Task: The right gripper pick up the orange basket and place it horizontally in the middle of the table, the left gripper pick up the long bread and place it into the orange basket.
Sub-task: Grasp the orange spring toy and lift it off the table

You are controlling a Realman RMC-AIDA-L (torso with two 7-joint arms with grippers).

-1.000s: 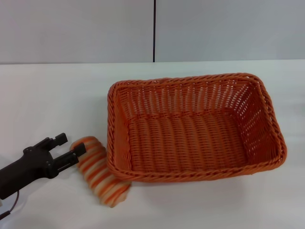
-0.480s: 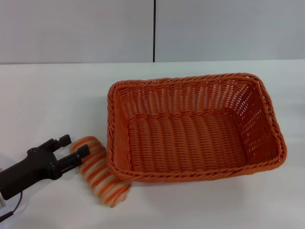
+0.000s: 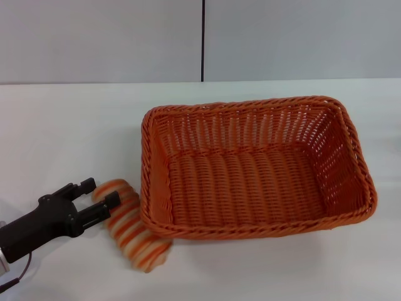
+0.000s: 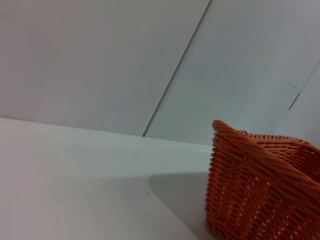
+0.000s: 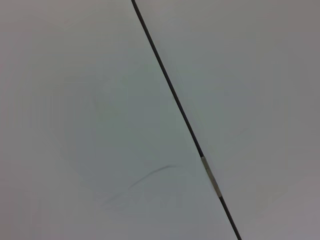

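Note:
The orange basket [image 3: 257, 166] lies lengthwise across the middle of the white table [image 3: 69, 132], with nothing inside it. A corner of the orange basket [image 4: 260, 185] also shows in the left wrist view. The long bread [image 3: 131, 229], striped orange and cream, rests on the table against the basket's front left corner. My left gripper [image 3: 100, 193] is open at the bread's far left end, one finger [image 3: 106, 204] touching the loaf and the other [image 3: 83, 186] out beyond that end. The right gripper is out of view.
A grey wall with a dark vertical seam [image 3: 203, 41] stands behind the table. The right wrist view holds only a grey panel with a dark seam [image 5: 175, 100]. Bare tabletop lies left of and behind the basket.
My left gripper has crept slightly to the right, closer onto the bread's end. The basket and the bread have stayed where they were.

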